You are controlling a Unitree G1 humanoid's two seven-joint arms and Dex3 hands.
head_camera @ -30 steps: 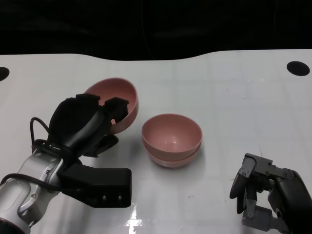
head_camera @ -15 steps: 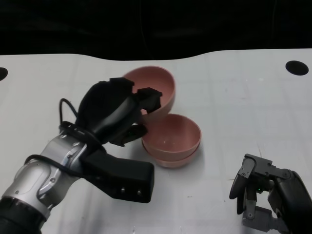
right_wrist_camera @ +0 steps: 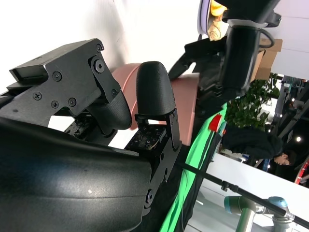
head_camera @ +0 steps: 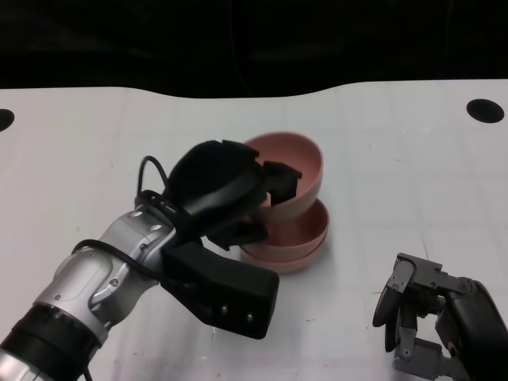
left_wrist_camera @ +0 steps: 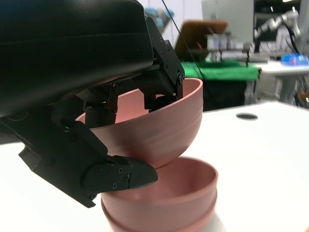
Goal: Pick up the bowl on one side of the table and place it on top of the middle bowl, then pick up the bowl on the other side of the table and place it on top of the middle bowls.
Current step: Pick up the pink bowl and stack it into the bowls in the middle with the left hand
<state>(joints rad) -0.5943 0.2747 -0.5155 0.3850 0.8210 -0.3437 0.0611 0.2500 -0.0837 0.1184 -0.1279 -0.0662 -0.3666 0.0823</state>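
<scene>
White table carried everything. Left hand grasped a pink bowl by its rim, fingers hooked inside, thumb under the outer wall. Bowl was tilted, hanging just above the stacked middle bowls at table centre; wrist view showed its base dipping into the top one, contact unclear. Right hand sat near the table's front edge, well apart from the stack, fingers curled in w/ nothing held.
</scene>
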